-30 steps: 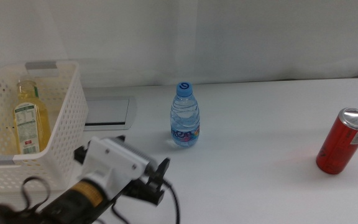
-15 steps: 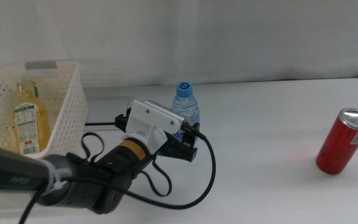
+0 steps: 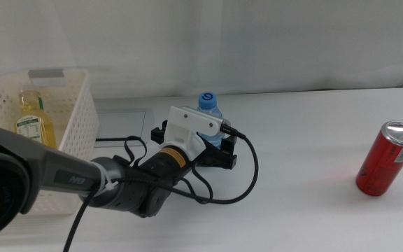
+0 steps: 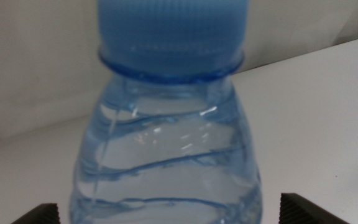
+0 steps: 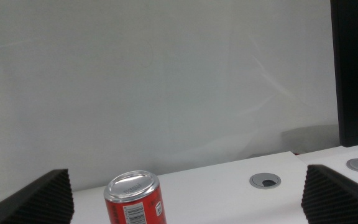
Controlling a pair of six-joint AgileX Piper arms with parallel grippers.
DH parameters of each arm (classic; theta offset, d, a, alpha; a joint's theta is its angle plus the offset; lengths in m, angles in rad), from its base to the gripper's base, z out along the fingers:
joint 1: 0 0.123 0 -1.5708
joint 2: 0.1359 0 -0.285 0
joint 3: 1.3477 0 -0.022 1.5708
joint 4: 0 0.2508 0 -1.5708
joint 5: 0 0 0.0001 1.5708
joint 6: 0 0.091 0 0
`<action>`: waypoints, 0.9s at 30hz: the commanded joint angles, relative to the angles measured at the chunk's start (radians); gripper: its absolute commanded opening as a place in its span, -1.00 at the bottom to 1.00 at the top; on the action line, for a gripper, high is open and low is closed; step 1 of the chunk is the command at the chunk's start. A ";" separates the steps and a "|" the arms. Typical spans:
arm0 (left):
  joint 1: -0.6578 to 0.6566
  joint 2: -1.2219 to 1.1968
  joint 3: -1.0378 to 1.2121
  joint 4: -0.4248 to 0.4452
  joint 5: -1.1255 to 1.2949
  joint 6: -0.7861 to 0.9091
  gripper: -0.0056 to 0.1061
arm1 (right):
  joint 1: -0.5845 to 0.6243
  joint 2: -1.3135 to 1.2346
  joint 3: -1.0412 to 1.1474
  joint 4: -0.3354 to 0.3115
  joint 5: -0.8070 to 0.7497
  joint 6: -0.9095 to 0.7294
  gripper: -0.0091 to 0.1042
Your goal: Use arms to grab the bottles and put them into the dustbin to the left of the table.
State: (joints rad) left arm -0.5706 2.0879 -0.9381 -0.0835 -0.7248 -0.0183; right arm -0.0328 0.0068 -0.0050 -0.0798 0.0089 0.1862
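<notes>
The small blue-capped water bottle (image 3: 208,102) stands upright mid-table. My left gripper (image 3: 212,145) has reached it from the left, and the wrist housing hides most of the bottle's body. In the left wrist view the bottle (image 4: 166,155) fills the picture between my open left gripper (image 4: 173,213), whose jaws stand wide on either side. The yellow-liquid bottle (image 3: 32,119) lies in the white dustbin (image 3: 75,126) at the left. The red can (image 3: 387,157) stands at the far right. My right gripper (image 5: 188,202) is open, out of the middle view, facing the can (image 5: 135,199).
A grey inset panel (image 3: 121,126) lies between the dustbin and the water bottle. A white wall runs behind the table. Two round cable holes (image 5: 265,181) sit in the tabletop near the can. A dark upright panel (image 5: 355,68) stands at the edge of the right wrist view.
My left arm has moved forward and right from the table's front, bringing its jaws up around the water bottle. The bottle, the can and the dustbin have not moved.
</notes>
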 commanded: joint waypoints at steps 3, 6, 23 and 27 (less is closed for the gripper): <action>-0.007 0.018 -0.037 0.001 0.060 -0.044 0.68 | 0.002 -0.005 0.040 -0.002 -0.009 -0.003 0.98; -0.007 0.018 -0.037 0.001 0.060 -0.056 0.43 | 0.002 -0.005 0.040 -0.002 -0.009 -0.003 0.98; 0.025 -0.167 -0.069 -0.001 0.237 0.006 -0.95 | 0.002 -0.005 0.040 -0.002 -0.009 -0.003 0.98; 0.062 -0.279 -0.137 -0.001 0.410 0.092 -0.95 | 0.002 -0.005 0.040 -0.002 -0.009 -0.003 0.98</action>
State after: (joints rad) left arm -0.5253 1.8727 -1.0378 -0.0823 -0.3273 0.0342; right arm -0.0328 0.0068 -0.0050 -0.0798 0.0089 0.1862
